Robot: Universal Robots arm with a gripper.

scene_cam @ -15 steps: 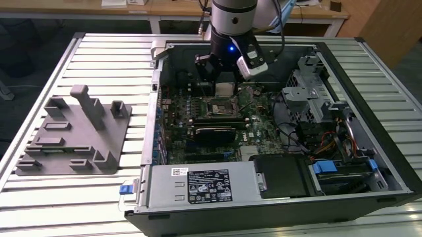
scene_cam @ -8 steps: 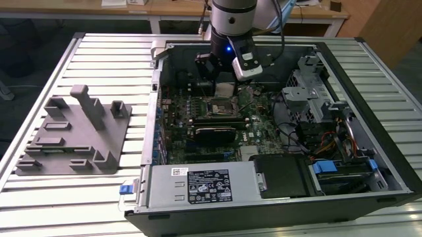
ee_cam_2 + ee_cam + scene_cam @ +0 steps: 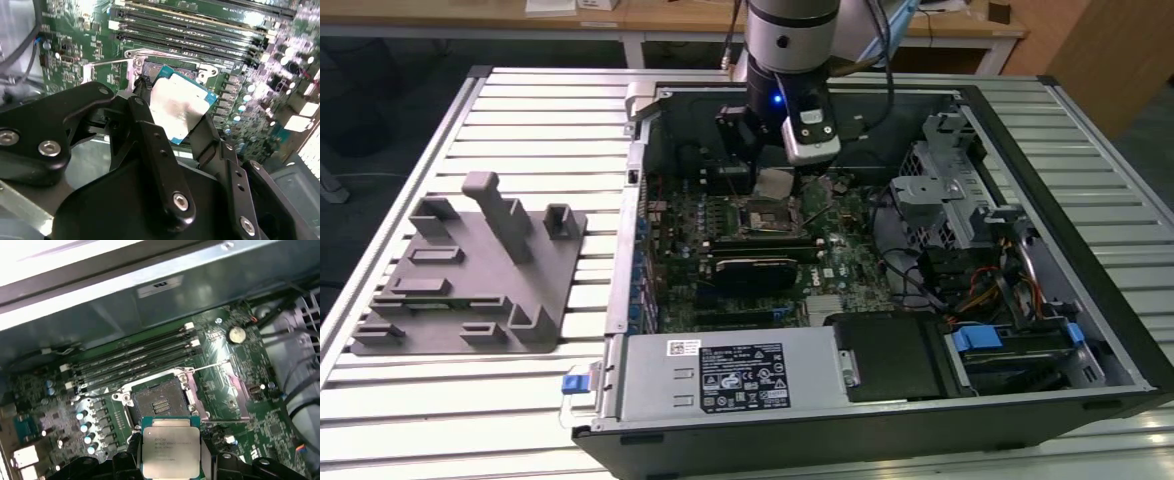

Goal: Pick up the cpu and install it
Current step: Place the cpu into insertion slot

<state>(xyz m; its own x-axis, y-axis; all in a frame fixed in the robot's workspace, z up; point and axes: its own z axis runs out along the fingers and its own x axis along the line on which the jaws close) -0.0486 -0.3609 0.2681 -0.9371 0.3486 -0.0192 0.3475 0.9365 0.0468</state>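
Observation:
My gripper (image 3: 774, 178) is shut on the cpu (image 3: 775, 183), a thin square chip with a pale silver top. It hangs inside the open computer case, just above and slightly behind the black motherboard socket (image 3: 765, 216). In both wrist views the black fingers (image 3: 146, 125) clamp the cpu (image 3: 179, 106) by two opposite edges. The first wrist view has the cpu (image 3: 170, 446) held flat, with the open socket (image 3: 159, 403) and its raised metal frame just past the chip's far edge.
The case wall (image 3: 635, 150) surrounds the green motherboard (image 3: 841, 255). Memory slots (image 3: 135, 357) lie beyond the socket. A black block (image 3: 754, 270) sits in front of the socket, a power supply (image 3: 727, 375) at the case front, a drive cage (image 3: 961, 195) on the exterior view's right. A grey plastic tray (image 3: 467, 280) rests on the slatted table.

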